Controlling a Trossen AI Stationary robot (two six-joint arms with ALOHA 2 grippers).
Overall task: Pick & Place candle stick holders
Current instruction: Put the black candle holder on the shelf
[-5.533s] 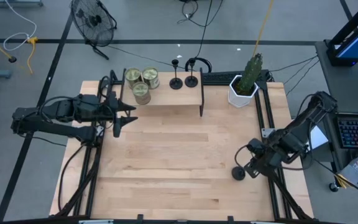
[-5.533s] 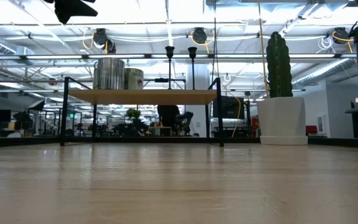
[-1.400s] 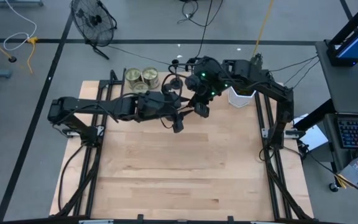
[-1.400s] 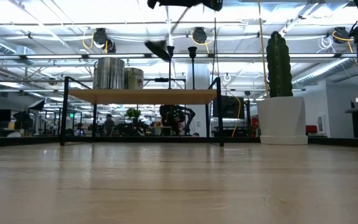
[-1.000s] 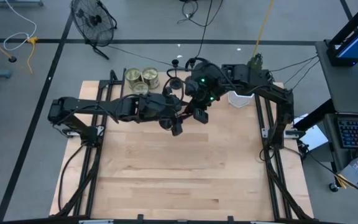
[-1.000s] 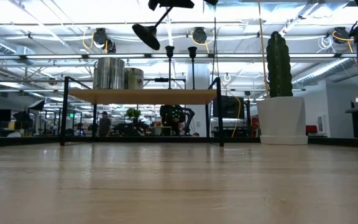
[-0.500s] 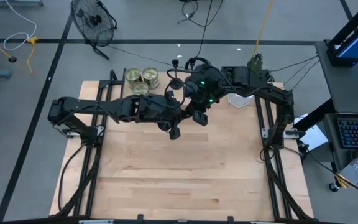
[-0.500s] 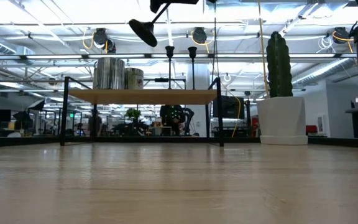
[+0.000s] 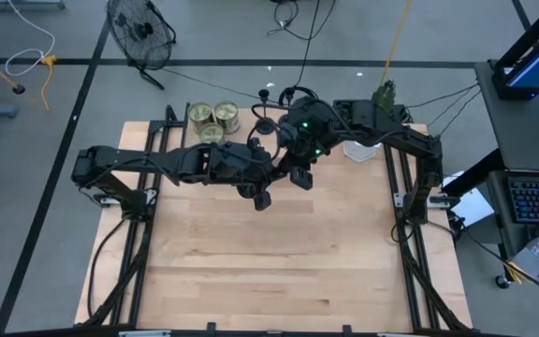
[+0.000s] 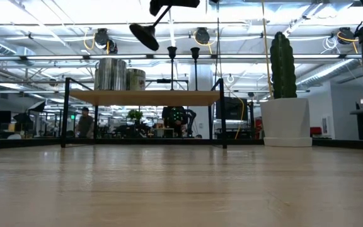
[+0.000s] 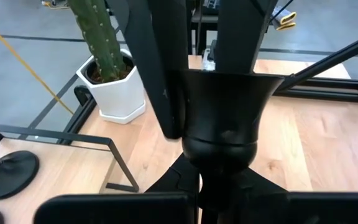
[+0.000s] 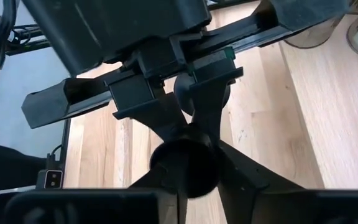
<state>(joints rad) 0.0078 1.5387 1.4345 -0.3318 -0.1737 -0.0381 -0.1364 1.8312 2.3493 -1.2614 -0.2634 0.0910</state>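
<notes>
One black candle stick holder is held high over the table's far middle, between both grippers. It is tilted, with its round base low and toward the left and its cup up. My left gripper and my right gripper meet there, and the left is shut on it while the right is opening. Two more holders stand on their bases on the small raised shelf. One of their bases also shows in the left wrist view. My left gripper pinches the holder's thin neck just under the cup between its two fingers. It comes roughly level from the table's left. The holder is lifted clear and tilted, and its base hangs lower toward the left. My right gripper has one finger inside the cup and one outside it. Its fingers come from the far right, opposite my left gripper. The cup end sits uppermost in this hold.
Three greenish-gold tins stand on the shelf's left part. A cactus in a white pot stands at the far right. The wooden table lies bare in front of the shelf. A fan and cables lie on the floor beyond.
My left gripper has shifted a little toward the table's left and near edge. The held holder's base has moved slightly left with it and stays tilted. My right gripper has kept nearly still.
</notes>
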